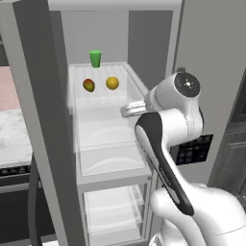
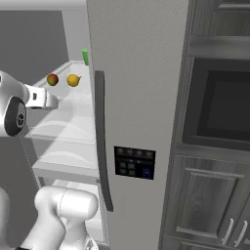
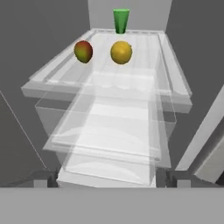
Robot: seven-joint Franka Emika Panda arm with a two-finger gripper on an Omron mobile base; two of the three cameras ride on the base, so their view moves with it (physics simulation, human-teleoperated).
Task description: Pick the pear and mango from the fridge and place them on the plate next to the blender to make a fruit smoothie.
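Fridge (image 1: 33, 120) open, so shelf reachable. Gripper (image 3: 112, 181) spread wide, empty, low in hand view, lined up for first pick. Mango (image 3: 83, 51) and pear (image 3: 121, 52) upper centre, just apart, green cup (image 3: 121, 20) behind.

The hand camera looks into the open fridge (image 3: 131, 17), over its clear glass shelf (image 3: 109, 81). On this shelf, toward the back edge, two fruits lie side by side with a small gap between them. The mango (image 3: 83, 51), mottled red and green, is nearer the shelf's left edge. The pear (image 3: 121, 52), plain yellow-orange, is close to the middle of the shelf. Behind the pear, at the back edge, a green cup (image 3: 121, 20) stands upright against the pale back wall. Below the shelf, more clear shelves and a drawer are stacked. The two dark fingertips (image 3: 43, 179) rise at the bottom corners, far apart; the jaws stand wide and hold nothing.
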